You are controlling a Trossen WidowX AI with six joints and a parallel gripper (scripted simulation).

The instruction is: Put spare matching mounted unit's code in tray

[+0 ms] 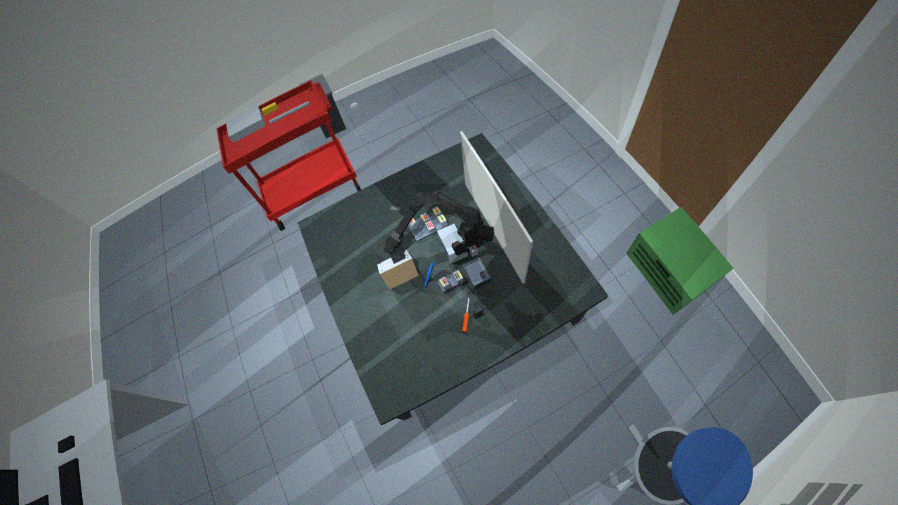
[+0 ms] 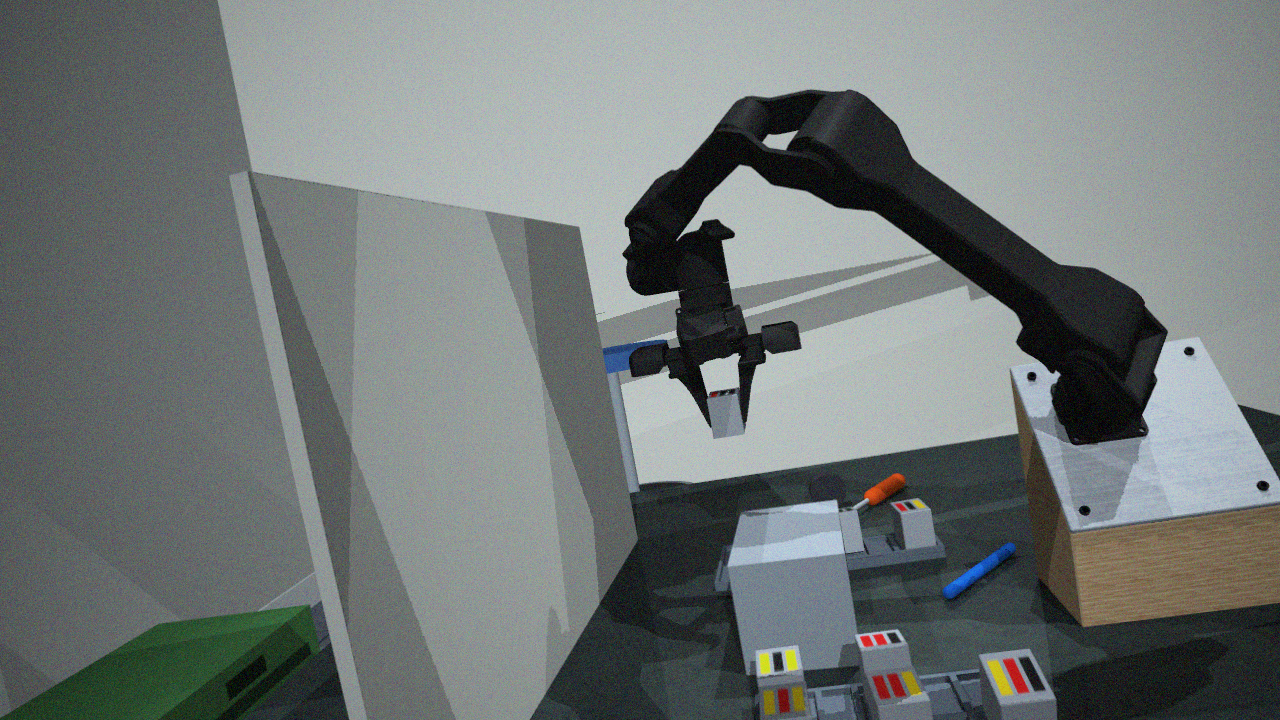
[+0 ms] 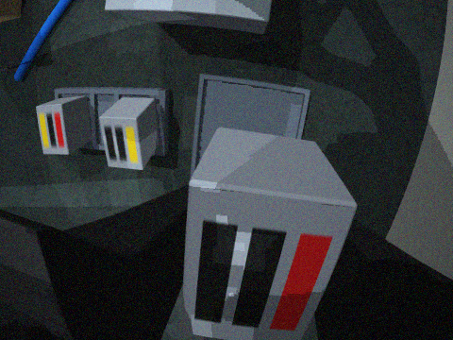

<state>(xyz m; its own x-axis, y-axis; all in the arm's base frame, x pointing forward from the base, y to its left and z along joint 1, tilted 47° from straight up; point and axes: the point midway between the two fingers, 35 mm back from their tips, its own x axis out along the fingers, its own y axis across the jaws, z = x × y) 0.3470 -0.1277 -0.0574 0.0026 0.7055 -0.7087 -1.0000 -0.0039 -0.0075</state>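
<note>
My gripper is shut on a grey spare coded black, black, red in the wrist view. It holds the spare up in the air. The shallow grey tray shows past the spare in the wrist view, partly hidden by it; no part is seen in it. A large grey box, apparently the mounted unit, stands beside it; its back is hidden. A rack holds spares coded yellow-black-red and black-black-yellow. Several other spares stand in the other rack.
A tall white panel stands beside the work area, near the arm. A blue stick and an orange screwdriver lie on the table. The arm's wooden base block stands opposite the panel.
</note>
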